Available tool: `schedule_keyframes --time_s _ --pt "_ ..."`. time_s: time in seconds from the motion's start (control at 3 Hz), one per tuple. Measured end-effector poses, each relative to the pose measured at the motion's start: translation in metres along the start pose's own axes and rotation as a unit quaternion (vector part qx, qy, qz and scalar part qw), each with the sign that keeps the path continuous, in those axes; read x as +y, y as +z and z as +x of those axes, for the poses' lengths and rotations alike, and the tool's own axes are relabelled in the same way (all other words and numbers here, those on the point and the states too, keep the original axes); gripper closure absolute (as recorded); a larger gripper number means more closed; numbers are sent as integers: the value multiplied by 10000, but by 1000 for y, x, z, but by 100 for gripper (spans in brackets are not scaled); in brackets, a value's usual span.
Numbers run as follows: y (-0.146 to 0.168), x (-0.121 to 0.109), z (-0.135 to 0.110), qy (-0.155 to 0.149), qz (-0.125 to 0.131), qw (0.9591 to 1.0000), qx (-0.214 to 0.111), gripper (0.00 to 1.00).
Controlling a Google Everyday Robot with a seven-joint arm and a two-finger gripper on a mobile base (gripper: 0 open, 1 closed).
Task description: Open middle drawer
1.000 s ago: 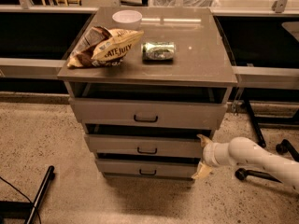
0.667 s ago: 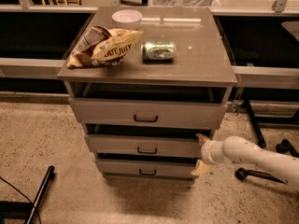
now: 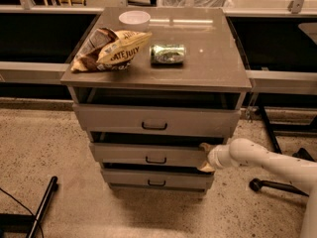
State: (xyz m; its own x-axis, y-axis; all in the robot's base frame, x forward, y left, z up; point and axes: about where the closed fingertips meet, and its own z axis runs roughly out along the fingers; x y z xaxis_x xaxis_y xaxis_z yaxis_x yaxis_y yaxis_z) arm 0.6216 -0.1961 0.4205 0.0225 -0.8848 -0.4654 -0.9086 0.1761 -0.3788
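Drawer, middle (image 3: 129, 153): grey-beige front with a small dark handle (image 3: 156, 159), centre of the frame, second in a three-drawer cabinet (image 3: 213, 63). It stands a little way out, with a dark gap above it.

Gripper (image 3: 204, 157): at the front's right end, on a white arm (image 3: 267, 160) entering from the lower right. It is spread, one tan tip at the top edge and one at the bottom edge.

Neighbours: top drawer (image 3: 198, 122) and bottom drawer (image 3: 124, 177), both slightly out.

Cabinet top, upper frame: chip bag (image 3: 111, 48), green can (image 3: 167, 53), white bowl (image 3: 134, 20).

Risks, as judged: a pull from the far corner could skew the drawer and jam it. The tips could slip off the edge. The lower tip could catch the bottom drawer.
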Motion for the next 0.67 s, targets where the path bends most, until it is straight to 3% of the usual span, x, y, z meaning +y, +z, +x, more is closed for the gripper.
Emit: schedule_keyframes --time_s 0.33,0.67 --pt "-1 -4 -8 -77 -64 9996 -264 57" --pt "-1 -7 -9 -78 -64 9996 -264 57"
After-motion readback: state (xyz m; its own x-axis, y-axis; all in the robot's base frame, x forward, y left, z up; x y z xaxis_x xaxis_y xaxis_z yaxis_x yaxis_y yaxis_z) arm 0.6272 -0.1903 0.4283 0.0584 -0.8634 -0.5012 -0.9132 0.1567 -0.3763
